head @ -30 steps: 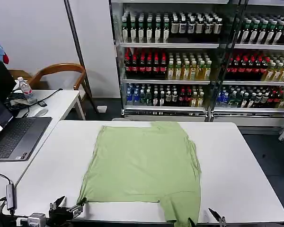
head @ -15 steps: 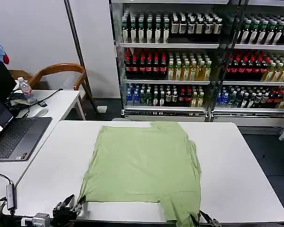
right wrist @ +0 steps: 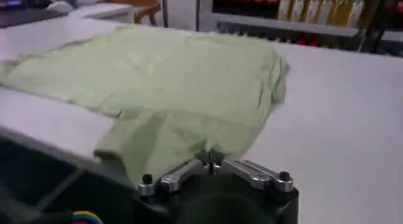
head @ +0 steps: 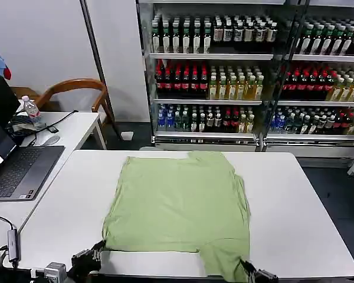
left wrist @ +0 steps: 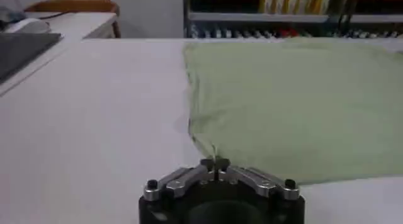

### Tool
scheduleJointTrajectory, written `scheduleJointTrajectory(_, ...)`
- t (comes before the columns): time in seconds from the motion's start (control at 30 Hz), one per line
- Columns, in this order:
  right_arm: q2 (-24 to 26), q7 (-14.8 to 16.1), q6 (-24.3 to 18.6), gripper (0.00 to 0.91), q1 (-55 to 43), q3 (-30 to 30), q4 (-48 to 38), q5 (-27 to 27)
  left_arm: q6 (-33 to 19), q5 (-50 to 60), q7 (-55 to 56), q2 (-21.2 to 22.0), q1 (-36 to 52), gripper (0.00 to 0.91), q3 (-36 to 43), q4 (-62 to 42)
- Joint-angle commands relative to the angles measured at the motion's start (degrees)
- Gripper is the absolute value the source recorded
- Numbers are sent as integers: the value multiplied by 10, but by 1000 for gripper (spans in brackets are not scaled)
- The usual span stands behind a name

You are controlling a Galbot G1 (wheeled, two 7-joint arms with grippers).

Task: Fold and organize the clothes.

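Light green soft-fabric polo shirt [head: 180, 209] lies flat at centre of white table [head: 301, 206], back up. My left gripper [left wrist: 216, 163] pinches hem corner at 7 o'clock; right gripper [right wrist: 210, 158] clamps sleeve at 5. Judging light, limp, drapey: lift both corners evenly.

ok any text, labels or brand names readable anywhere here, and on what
No text can be read.
Bottles on the shelves: labels too small to read.
Water bottle on the side desk: label too small.
Laptop: screen and keys blurred, nothing legible.
Green shirt on the table: no print or tag showing; left gripper and right gripper pinch its near edge.
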State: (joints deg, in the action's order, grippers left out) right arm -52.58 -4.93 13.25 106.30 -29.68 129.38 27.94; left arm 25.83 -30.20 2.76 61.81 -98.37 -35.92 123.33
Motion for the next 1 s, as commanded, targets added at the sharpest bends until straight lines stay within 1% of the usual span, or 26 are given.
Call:
scheduleJointTrajectory(0.03, -3, -7, 31, 0, -114, -8, 2, 76, -3, -75, -18, -7, 81, 50, -25, -2)
scheduleJointTrajectory(0.2, -2, -5, 42, 0, -185, 2, -42, 87, -2, -99, -24, -8, 135, 50, -18, -31)
scheduleJointTrajectory(0.4, -3, 4, 47, 0, -277, 45, -105, 69, -2, -103, -19, 4, 208, 50, 23, -101)
scheduleJointTrajectory(0.47, -5, 8, 47, 0, -294, 54, -122, 63, -3, -102, -20, 7, 220, 50, 33, -115)
scheduleJointTrajectory(0.5, -6, 10, 47, 0, -327, 68, -141, 58, -3, -103, -21, 9, 232, 50, 40, -127)
scheduleJointTrajectory(0.6, -13, 11, 48, 0, -369, 89, -177, 57, -6, -102, -23, 14, 256, 50, 49, -147)
scheduleJointTrajectory(0.73, -24, 29, 49, 0, -402, 107, -218, 47, -5, -104, -20, 22, 304, 50, 60, -185)
scheduleJointTrajectory(1.0, -50, 41, 45, 0, -465, 142, -290, 8, -10, -98, -34, 16, 340, 50, 84, -237)
